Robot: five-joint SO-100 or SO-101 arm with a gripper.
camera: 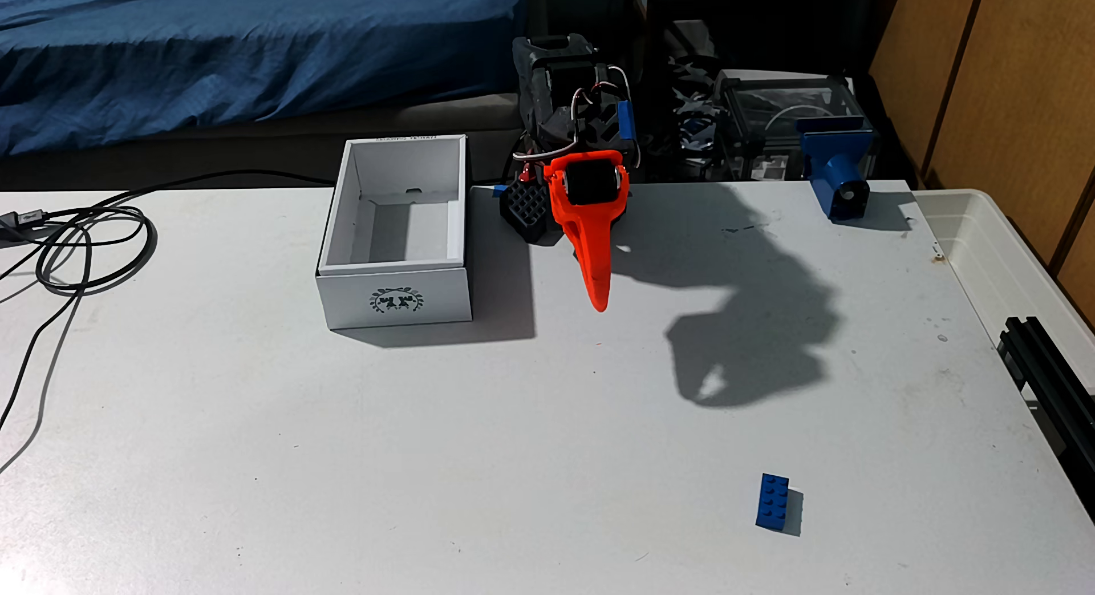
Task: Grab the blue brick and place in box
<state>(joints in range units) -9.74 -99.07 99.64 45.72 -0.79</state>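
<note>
Along the left edge of the frame a dark cable [77, 245] lies looped on the white table [355, 453], its tail running off toward the lower left; above it, in the upper left, a blue bedsheet [237, 56] covers a bed behind the table. Left of centre stands the box [396, 302], white, open at the top and empty inside, its short side with the dark wreath emblem facing the lower edge of the frame; its shadow falls to the right. Just right of the box, at upper centre, the arm [569, 97] rises dark with loose wires; from it the orange gripper [598, 302] hangs with its tip pointing down above the table, touching nothing and holding nothing; from this angle one orange finger [583, 245] covers whatever lies behind it, so I cannot tell whether the jaws are apart or together. A large shadow of the arm [752, 310] spreads across the table right of centre. Lower right of the frame, well apart from gripper and box, the blue brick [772, 502] lies flat on the table, studs up, long side running roughly up and down the frame. Toward the upper right a blue plastic mount [838, 168] sits at the table's far edge; a translucent tub [1007, 245] borders the right side.
</note>
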